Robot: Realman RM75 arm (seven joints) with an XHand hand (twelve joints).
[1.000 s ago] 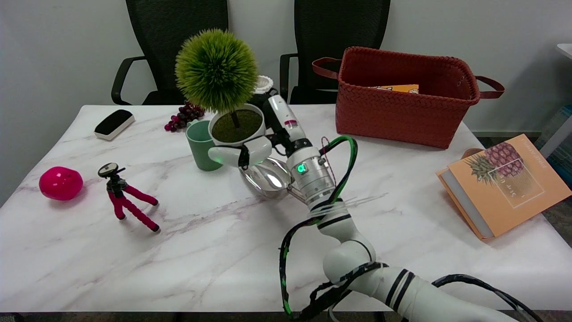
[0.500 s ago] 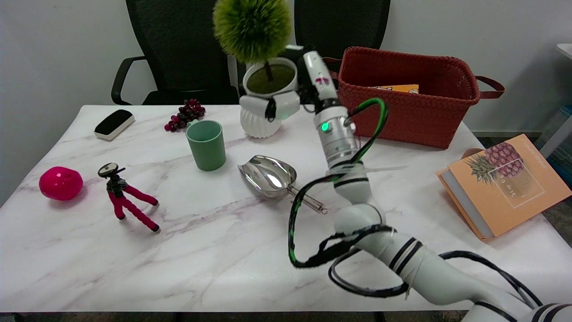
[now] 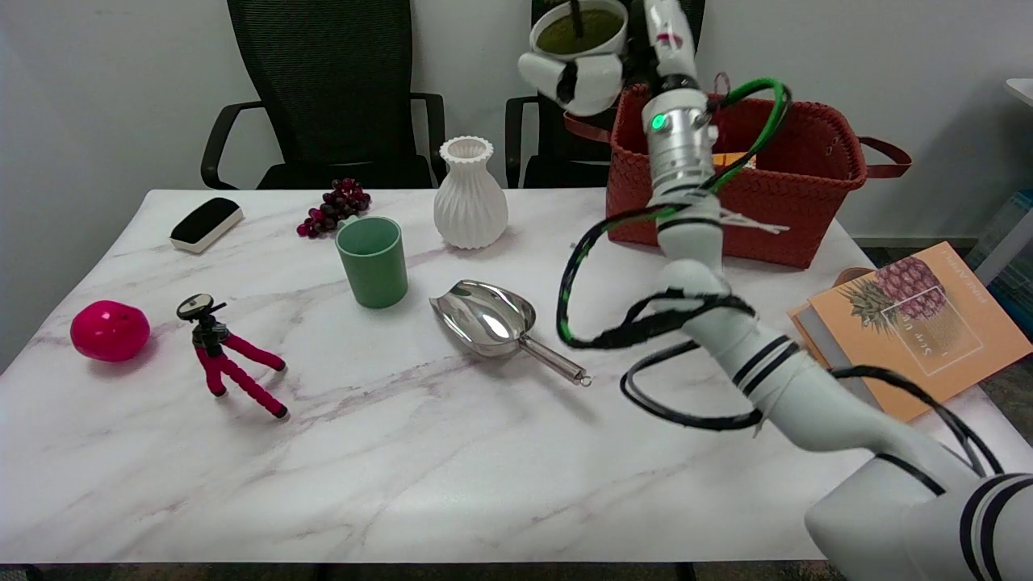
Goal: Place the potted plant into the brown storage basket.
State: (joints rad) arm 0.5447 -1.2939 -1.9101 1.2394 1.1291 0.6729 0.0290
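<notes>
Fingers (image 3: pixel 585 74) grip potted plant (image 3: pixel 579 31) pot, up left of basket (image 3: pixel 726 194) w/ orange box (image 3: pixel 730 160) inside.

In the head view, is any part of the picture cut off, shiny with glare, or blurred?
Head view: the top edge cuts off the potted plant, so only its pot and stem show in the right hand; the metal scoop has bright glare; soft shadows lie beside the things on the table; all looks sharp.

White potted plant (image 3: pixel 579 32) aloft, foliage apparently cropped, brown storage basket (image 3: pixel 730 190) on table's far right
</notes>
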